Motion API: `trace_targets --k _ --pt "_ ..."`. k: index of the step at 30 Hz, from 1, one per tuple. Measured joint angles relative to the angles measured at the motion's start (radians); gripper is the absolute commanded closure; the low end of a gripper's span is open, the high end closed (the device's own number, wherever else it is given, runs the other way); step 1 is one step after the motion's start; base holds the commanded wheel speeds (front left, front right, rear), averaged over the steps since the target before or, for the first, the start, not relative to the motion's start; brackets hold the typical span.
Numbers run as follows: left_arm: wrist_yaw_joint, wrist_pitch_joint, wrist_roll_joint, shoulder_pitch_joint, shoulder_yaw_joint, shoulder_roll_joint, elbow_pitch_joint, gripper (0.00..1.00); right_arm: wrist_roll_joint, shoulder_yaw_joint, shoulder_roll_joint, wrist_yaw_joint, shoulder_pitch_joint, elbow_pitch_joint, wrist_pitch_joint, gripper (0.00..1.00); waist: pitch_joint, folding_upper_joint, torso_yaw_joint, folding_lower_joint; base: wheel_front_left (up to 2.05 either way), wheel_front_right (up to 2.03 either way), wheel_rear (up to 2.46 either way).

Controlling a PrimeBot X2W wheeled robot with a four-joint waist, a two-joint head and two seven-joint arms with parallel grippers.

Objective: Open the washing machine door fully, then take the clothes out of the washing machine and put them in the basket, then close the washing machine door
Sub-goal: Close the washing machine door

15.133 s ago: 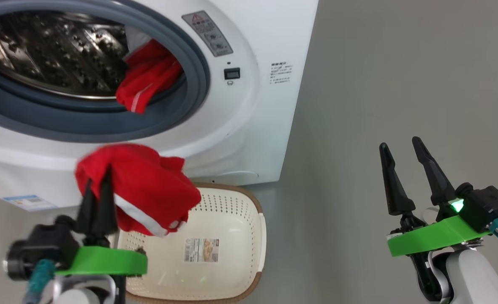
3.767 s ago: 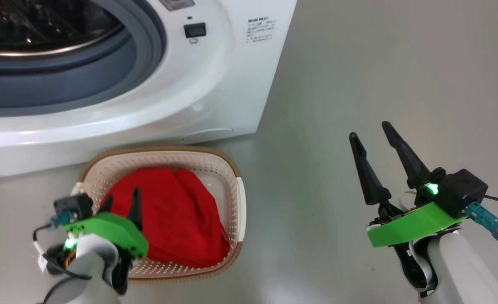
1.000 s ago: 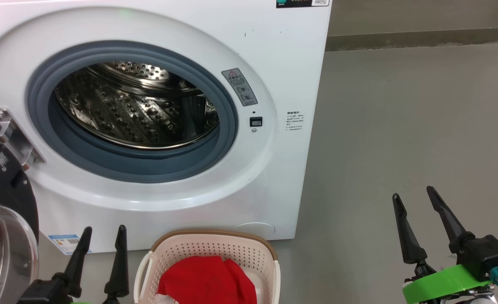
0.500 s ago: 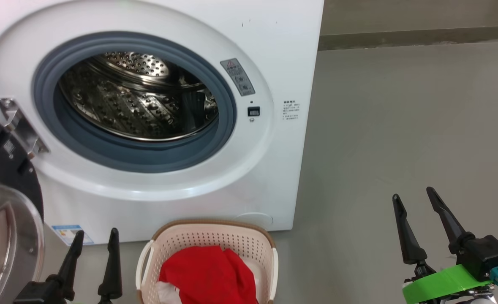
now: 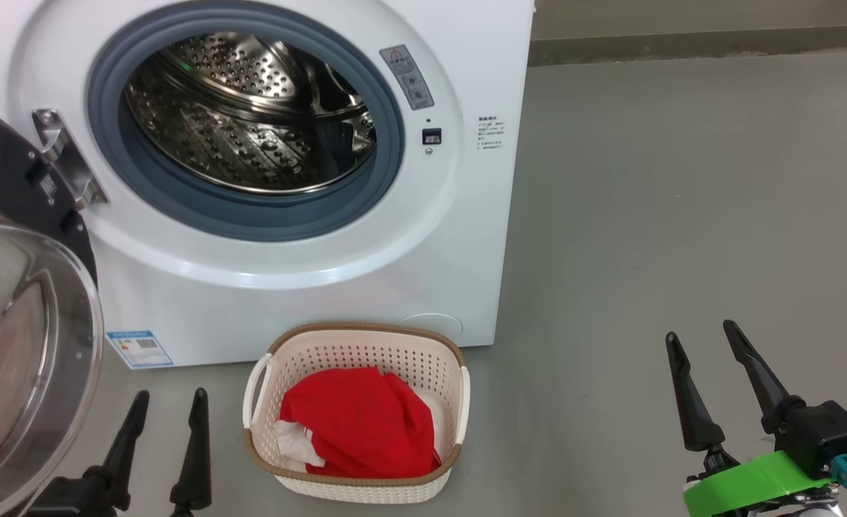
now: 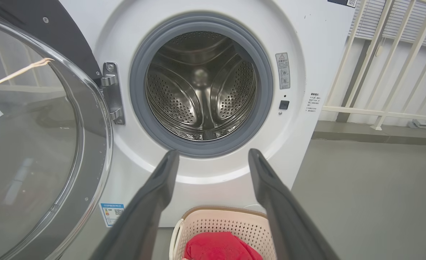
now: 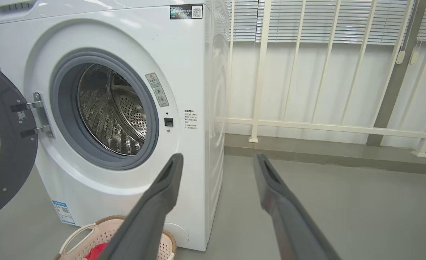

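Down on the floor [image 5: 646,215], just in front of the washer [image 5: 308,287]: basket [image 5: 366,329], can't tell if it touches the cabinet. Red clothes [image 5: 358,424] piled inside it, a white piece poking out at their lower left. Drum [image 5: 251,122] shows bare perforated steel. Door [image 5: 28,345] swung wide open on its hinge [image 5: 67,161] at left, glass bowl bulging toward the head camera. Left gripper [image 5: 170,393] low at lower left, between door and basket, fingers spread, holding nothing. Right gripper [image 5: 700,330] at lower right over bare floor, well apart from washer and basket, fingers spread too, holding nothing.
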Motion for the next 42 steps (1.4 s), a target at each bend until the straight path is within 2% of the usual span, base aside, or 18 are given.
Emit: trace_targets --k 15,24,29,33,42 --pt "0.000 0.000 0.006 0.000 0.029 -0.006 0.009 0.00 0.001 -0.002 0.000 0.000 0.000 0.005 0.000 0.00 0.001 0.0000 0.012 0.0000 -0.06 0.06 0.00" --pt "0.013 0.000 0.050 -0.001 0.040 -0.023 -0.005 0.00 0.002 0.024 0.000 0.000 0.000 0.011 0.000 0.00 0.006 0.0000 0.063 0.0000 0.00 0.00 0.00" --pt "0.033 0.000 0.065 -0.001 0.034 -0.030 -0.038 0.00 0.004 0.031 -0.001 0.000 -0.001 0.011 0.000 0.00 0.014 0.0000 0.108 0.0000 0.00 0.00 0.00" --pt "0.072 0.000 0.067 -0.001 0.030 -0.032 -0.063 0.00 0.010 0.040 -0.003 0.000 -0.007 0.009 0.000 0.00 0.025 0.0000 0.148 0.0000 0.00 0.00 0.00" --pt "0.119 0.000 0.061 -0.001 -0.002 -0.035 -0.128 0.00 0.010 0.064 -0.010 0.000 -0.053 0.005 0.000 0.00 0.054 0.0000 0.247 0.0000 0.00 0.00 0.00"
